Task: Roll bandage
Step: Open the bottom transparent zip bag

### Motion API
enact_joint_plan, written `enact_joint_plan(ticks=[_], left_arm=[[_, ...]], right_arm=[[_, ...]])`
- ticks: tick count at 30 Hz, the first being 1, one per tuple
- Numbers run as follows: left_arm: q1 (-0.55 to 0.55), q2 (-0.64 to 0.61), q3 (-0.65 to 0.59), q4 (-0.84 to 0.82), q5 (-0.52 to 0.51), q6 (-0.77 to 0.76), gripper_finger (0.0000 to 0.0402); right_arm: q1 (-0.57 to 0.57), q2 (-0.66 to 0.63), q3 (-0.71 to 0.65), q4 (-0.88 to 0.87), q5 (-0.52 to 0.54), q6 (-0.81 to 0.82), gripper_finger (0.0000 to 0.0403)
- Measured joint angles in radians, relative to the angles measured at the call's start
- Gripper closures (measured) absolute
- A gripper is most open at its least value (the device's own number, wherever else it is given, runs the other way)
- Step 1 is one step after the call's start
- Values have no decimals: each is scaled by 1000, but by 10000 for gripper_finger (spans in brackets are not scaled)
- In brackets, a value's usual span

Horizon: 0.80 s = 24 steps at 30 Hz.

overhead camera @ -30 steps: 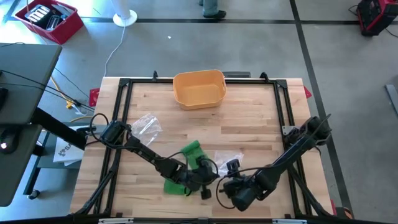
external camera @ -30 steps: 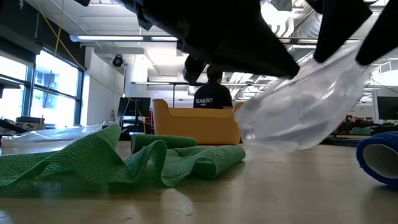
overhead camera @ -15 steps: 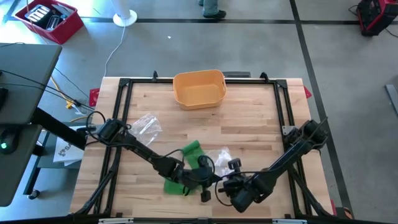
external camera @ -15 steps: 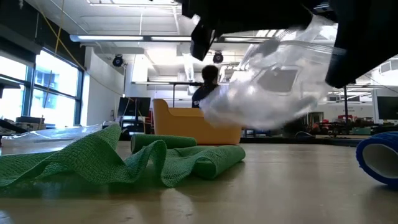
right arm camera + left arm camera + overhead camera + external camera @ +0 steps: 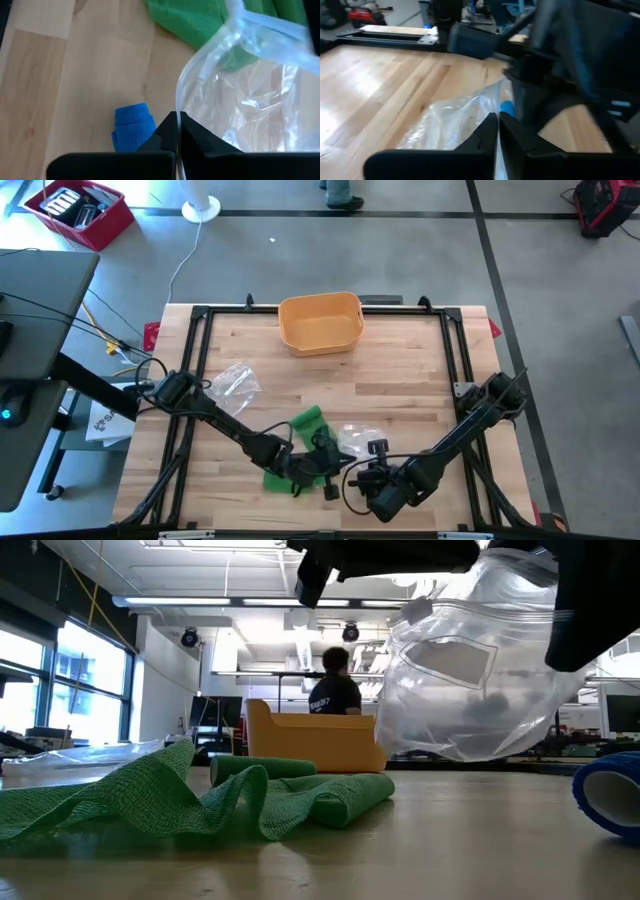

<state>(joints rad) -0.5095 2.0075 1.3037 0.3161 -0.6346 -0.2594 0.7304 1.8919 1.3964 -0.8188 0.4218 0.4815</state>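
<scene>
1. Over on the far left of the bench [image 5: 400, 370] we've got a crumpled clear plastic wrapper [image 5: 234, 380] lying by itself near the frame, well apart from the action.
2. Next along, the left hand [image 5: 322, 448] sits at the front middle of the bench, right over the green bandage [image 5: 300, 448]. In its wrist view we see the fingers [image 5: 489, 131] pressed together on the edge of a clear plastic bag [image 5: 480, 670].
3. The green bandage is unrolled and rumpled, lying flat on the wood; the low view shows it as a loose heap with one partly rolled end toward the back.
4. The bag hangs off the bench between the two hands, puffed out; we think it's empty, but the low view is too glary to be sure.
5. A blue bandage roll [image 5: 131, 125] lies on the bench just beside the bag.
6. The right hand [image 5: 372, 472] is just right of the left one, its fingers [image 5: 172, 131] shut on the bag's other edge.
7. At the back middle there's an orange basket [image 5: 320, 322], and a person [image 5: 333, 688] stands in the room behind it.
</scene>
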Motion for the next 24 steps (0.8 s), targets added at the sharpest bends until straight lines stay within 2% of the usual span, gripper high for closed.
enact_joint_plan(ticks=[4,9,12,17,24], left_arm=[[2,0,0,-1,56,-22,334],[6,0,0,0,74,-50,259],[6,0,0,-11,113,-46,231],[6,0,0,-66,118,-23,224],[30,6,0,-105,157,-42,237]], right_arm=[[-4,0,0,0,0,12,403],[-4,0,0,0,1,16,403],[-4,0,0,0,11,16,403],[-4,0,0,31,22,14,403],[-4,-3,0,45,23,15,403]])
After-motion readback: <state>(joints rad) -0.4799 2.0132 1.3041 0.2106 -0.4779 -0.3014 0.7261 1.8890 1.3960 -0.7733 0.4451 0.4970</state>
